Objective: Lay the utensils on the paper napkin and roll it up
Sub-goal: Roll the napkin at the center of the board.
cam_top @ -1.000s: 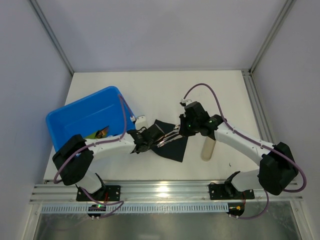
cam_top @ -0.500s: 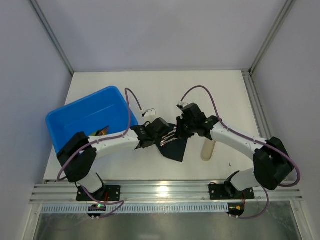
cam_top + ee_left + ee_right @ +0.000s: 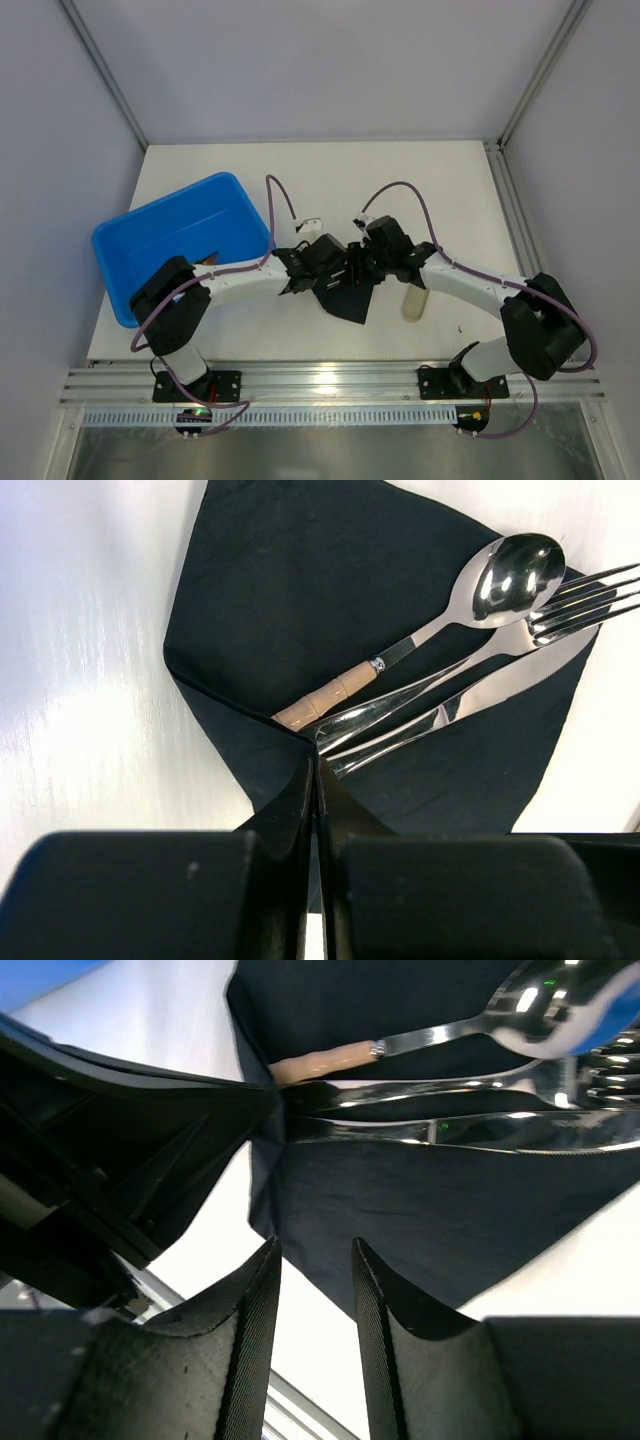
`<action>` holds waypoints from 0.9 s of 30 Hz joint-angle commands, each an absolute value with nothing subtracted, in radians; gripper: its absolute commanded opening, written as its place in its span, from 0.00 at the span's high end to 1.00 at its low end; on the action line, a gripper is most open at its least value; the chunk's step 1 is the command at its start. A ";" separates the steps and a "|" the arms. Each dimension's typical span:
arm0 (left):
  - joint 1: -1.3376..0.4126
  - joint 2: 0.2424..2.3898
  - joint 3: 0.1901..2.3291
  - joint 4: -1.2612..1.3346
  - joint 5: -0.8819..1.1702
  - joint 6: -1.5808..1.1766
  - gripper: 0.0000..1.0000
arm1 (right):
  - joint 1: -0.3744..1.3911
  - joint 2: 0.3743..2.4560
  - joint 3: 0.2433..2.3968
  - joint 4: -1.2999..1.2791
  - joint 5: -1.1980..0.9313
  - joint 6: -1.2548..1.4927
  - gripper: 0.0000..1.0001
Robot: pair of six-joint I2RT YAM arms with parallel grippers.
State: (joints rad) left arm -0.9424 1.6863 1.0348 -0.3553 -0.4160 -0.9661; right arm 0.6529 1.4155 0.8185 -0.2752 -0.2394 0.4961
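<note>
The black paper napkin lies on the white table, also in the top view. On it lie the utensils side by side: a spoon with a tan handle, a fork and a knife. My left gripper is shut on a raised fold of the napkin by the utensil handles; in the top view it is over the napkin's left part. My right gripper is open and empty, hovering above the napkin's edge, close beside the left one.
A shallow, oblong beige object lies right of the napkin. A blue tub stands at the left with a small item inside. The aluminium rail runs along the near table edge.
My left gripper has moved right, drawing the napkin's left corner up and over toward the utensils; the napkin looks more folded. My right gripper has shifted slightly left, closer to the left one.
</note>
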 commanded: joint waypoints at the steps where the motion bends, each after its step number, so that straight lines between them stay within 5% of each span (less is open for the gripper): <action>1: -0.946 1.689 1.072 -0.327 -0.414 -0.943 1.00 | 0.658 1.419 0.786 -0.109 -0.336 0.543 0.61; 9: -0.946 1.690 1.075 -0.325 -0.407 -0.922 1.00 | 0.658 1.477 0.674 0.176 -0.405 0.632 0.67; 27: -0.943 1.692 1.083 -0.314 -0.388 -0.910 1.00 | 0.664 1.606 0.653 0.322 -0.414 0.672 0.63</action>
